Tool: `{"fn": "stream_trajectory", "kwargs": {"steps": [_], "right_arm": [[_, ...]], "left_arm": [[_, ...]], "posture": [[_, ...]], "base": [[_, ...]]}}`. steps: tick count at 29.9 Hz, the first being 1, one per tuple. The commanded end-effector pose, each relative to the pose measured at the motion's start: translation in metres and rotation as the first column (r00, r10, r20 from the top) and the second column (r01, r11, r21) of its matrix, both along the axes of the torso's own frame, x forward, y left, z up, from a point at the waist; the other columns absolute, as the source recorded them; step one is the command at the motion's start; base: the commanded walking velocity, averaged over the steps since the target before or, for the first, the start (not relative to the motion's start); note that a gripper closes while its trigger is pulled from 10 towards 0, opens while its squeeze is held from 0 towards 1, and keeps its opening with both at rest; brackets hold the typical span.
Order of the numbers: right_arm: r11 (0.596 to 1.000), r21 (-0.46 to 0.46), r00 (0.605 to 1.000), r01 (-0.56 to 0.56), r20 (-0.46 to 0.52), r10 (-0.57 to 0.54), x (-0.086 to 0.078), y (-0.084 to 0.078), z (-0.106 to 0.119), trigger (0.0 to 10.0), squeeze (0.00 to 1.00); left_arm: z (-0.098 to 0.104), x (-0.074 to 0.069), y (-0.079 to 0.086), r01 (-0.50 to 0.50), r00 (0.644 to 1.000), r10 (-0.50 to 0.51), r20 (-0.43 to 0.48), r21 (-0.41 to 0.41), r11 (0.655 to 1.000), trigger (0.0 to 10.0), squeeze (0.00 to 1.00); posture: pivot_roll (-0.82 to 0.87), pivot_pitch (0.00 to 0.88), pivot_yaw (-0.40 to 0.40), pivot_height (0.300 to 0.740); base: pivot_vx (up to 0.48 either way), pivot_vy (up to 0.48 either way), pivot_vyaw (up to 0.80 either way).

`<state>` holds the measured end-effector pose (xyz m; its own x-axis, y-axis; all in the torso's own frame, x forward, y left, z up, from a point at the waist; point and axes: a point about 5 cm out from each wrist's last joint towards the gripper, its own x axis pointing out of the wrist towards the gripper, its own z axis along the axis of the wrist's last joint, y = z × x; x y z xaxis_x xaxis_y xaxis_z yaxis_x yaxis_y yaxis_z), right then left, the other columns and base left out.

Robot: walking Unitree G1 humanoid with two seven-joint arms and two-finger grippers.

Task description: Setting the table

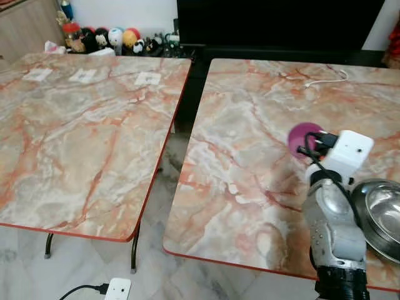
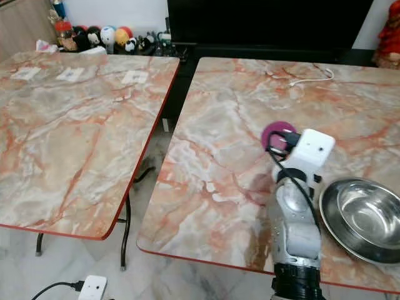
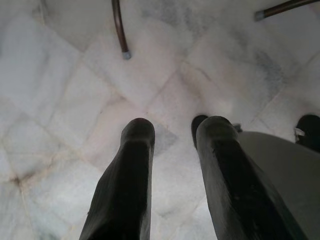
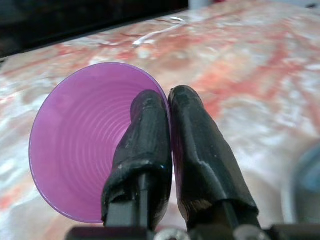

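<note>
Spanning the right side of the scene, the marble worktop (image 1: 250,175) carries a steel bowl (image 2: 365,219) at its near right edge. Right tool (image 4: 169,120) hovers over the worktop, pinching the wall of a purple plastic cup (image 4: 80,150), one finger inside, one outside. Cup judged light, thin, easily crushed; rim grip suits, gentle force. Left tool (image 3: 175,165) hangs over the floor (image 3: 60,75), fingers slightly spread, holding nothing.
</note>
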<state>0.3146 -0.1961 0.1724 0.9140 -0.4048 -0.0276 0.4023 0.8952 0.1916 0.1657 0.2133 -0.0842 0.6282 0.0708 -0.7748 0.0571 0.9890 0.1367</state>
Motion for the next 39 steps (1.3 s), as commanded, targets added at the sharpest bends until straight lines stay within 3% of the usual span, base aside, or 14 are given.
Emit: {"fn": "stream_trajectory", "kwargs": {"steps": [1, 6, 9, 17, 24, 39], "right_arm": [[0.999, 0.029, 1.0, 0.017, -0.02, -0.017, 0.003, 0.002, 0.007, 10.0, 0.0], [0.996, 0.088, 0.997, 0.033, -0.073, -0.027, 0.011, 0.002, 0.005, 10.0, 0.0], [0.978, 0.187, 0.989, 0.09, -0.129, -0.067, 0.016, -0.001, 0.001, 10.0, 0.0], [0.939, 0.299, 0.979, 0.169, -0.158, -0.126, 0.017, -0.005, 0.001, 10.0, 0.0], [0.902, 0.348, 0.961, 0.256, -0.194, -0.198, 0.012, -0.011, -0.004, 10.0, 0.0], [0.889, 0.363, 0.951, 0.28, -0.23, -0.206, 0.01, -0.009, -0.009, 10.0, 0.0]], "left_arm": [[-0.003, -0.004, -0.001, 0.0, 1.0, 0.0, -0.024, 0.004, 1.0, 10.0, 0.0], [-0.003, -0.005, -0.002, 0.002, 1.0, -0.002, -0.027, 0.003, 1.0, 10.0, 0.0], [-0.003, -0.005, -0.001, 0.001, 1.0, -0.001, -0.028, 0.003, 1.0, 10.0, 0.0], [-0.003, -0.007, 0.0, -0.004, 0.999, 0.004, -0.033, 0.003, 1.0, 10.0, 0.0], [-0.004, -0.008, 0.001, -0.005, 0.999, 0.006, -0.04, 0.005, 1.0, 10.0, 0.0], [-0.004, -0.008, 0.001, -0.006, 0.999, 0.006, -0.044, 0.001, 1.0, 10.0, 0.0]], "posture": [[-0.1, 0.072, 0.014, 0.74], [-0.11, 0.071, 0.018, 0.74], [-0.1, 0.071, 0.017, 0.74], [-0.09, 0.071, 0.014, 0.74], [-0.09, 0.075, 0.015, 0.74], [-0.09, 0.075, 0.014, 0.74]], "base": [[0.0, 0.0, 0.0], [0.0, 0.0, 0.0], [0.0, 0.0, 0.0], [0.0, 0.0, 0.0], [0.0, 0.0, 0.0], [0.0, 0.0, 0.0]]}}
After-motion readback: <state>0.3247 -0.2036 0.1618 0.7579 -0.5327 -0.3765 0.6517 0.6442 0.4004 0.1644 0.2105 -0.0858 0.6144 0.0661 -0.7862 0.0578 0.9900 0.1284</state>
